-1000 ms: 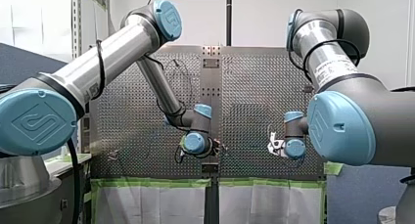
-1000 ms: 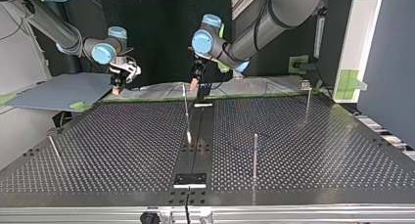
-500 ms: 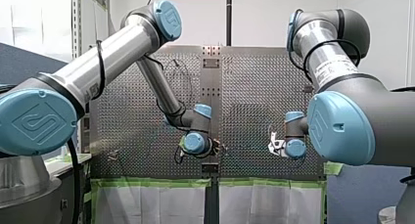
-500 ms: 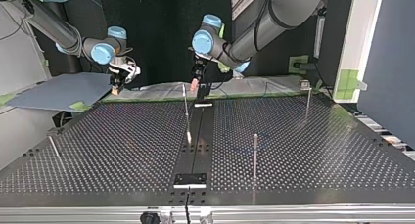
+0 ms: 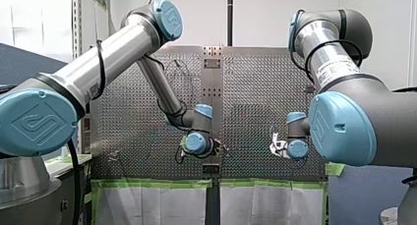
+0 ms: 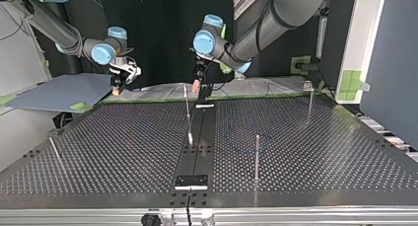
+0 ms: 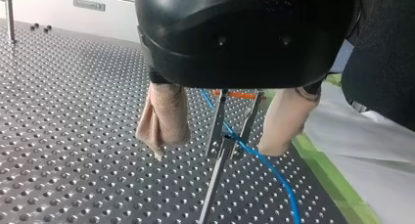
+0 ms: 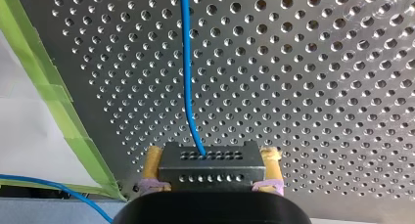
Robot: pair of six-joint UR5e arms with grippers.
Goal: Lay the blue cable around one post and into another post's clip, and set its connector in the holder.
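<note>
In the left wrist view my left gripper (image 7: pixel 213 150) is open, and its beige padded fingers (image 7: pixel 164 121) straddle a thin metal post with a clip (image 7: pixel 226 138). The blue cable (image 7: pixel 274 177) passes through that clip and runs on over the table. In the right wrist view my right gripper (image 8: pixel 211 154) is shut on the dark perforated connector (image 8: pixel 210 166), and the cable (image 8: pixel 186 62) leads away from it above the perforated plate. In the top view my right gripper (image 6: pixel 118 86) hangs at the far left edge of the table, and my left gripper (image 6: pixel 197 85) is over the far middle post (image 6: pixel 187 112).
More posts stand on the table (image 6: pixel 123 152) in the top view: one near the middle right (image 6: pixel 257 157), one far right (image 6: pixel 309 105), one tilted at the left (image 6: pixel 53 149). A black bracket (image 6: pixel 192 180) sits at the near middle edge. Green tape (image 8: pixel 54 97) lines the plate's edge.
</note>
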